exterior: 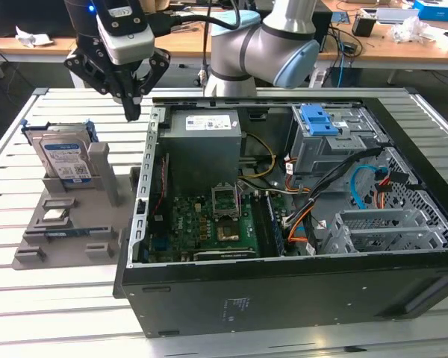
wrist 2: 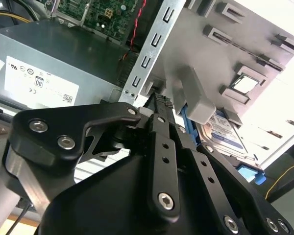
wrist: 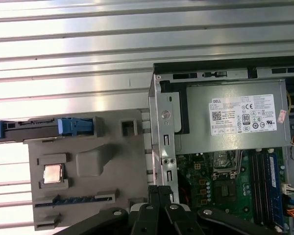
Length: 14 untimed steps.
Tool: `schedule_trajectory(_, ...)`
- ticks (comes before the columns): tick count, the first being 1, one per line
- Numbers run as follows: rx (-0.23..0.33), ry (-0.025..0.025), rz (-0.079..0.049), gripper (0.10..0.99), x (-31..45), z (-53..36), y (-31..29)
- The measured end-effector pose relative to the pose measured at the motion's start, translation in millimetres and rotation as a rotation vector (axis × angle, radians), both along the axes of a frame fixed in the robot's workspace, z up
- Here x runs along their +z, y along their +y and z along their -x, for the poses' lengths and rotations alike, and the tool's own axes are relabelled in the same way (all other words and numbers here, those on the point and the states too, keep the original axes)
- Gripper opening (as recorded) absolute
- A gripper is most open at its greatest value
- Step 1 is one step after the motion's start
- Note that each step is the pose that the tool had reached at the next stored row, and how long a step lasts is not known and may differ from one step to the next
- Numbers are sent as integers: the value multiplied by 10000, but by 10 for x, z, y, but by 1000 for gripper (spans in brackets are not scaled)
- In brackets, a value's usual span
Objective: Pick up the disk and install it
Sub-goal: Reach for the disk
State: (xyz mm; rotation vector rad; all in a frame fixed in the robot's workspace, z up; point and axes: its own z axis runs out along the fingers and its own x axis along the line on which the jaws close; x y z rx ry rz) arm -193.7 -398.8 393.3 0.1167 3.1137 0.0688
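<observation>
Exterior view first: gripper (exterior: 132, 110) hangs above the slatted table (exterior: 30, 313), between the grey holder (exterior: 75, 224) and the open computer case (exterior: 284, 298). Its 2 fingers are pressed together on nothing. The disk (exterior: 63, 158) stands on edge in a slot of the holder, on the exterior view's left, with its label facing out. I judge it is racked upright so that its top edge is free to be pinched from above. It is near the gripper but apart from it. A processor chip (exterior: 54, 216) lies flat in a lower pocket. Inside the case, the power supply (exterior: 205, 130) sits against the wall nearest the holder.

In the second wrist view the closed fingertips (wrist 2: 161, 105) point past the case rim (wrist 2: 152, 49) toward the holder. The disk (wrist 2: 224, 131) is beyond them, untouched.

In the first wrist view the disk (wrist: 39, 128) shows edge-on, with blue bracket (wrist: 76, 126) parts at both ends. The gripper (wrist: 159, 191) hovers over the case wall, just beside the holder (wrist: 112, 147).
</observation>
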Motion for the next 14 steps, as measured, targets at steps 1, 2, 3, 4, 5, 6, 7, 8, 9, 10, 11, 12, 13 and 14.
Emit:
schedule_trajectory(1, 0, 0, 0, 106, 0, 25, 0)
schedule_trajectory(2, 0, 0, 0, 106, 0, 37, 0)
schedule_trajectory(3, 0, 0, 0, 106, 0, 50, 0)
schedule_trajectory(4, 0, 0, -1, 106, 0, 70, 0)
schedule_trajectory(5, 1, 0, 0, 106, 0, 83, 0)
schedule_trajectory(6, 0, -1, 0, 106, 0, 94, 0)
schedule_trajectory(7, 1, 0, -1, 106, 0, 106, 0)
schedule_trajectory(8, 1, -1, -1, 106, 0, 118, 0)
schedule_trajectory(9, 1, 0, 0, 106, 0, 132, 0)
schedule_trajectory(10, 1, 0, 0, 106, 0, 144, 0)
schedule_trajectory(11, 1, -1, -1, 106, 0, 160, 0)
schedule_trajectory(12, 1, 0, 0, 106, 0, 183, 0)
schedule_trajectory(13, 0, -1, -1, 106, 0, 214, 0)
schedule_trajectory(14, 0, 0, 0, 106, 0, 234, 0)
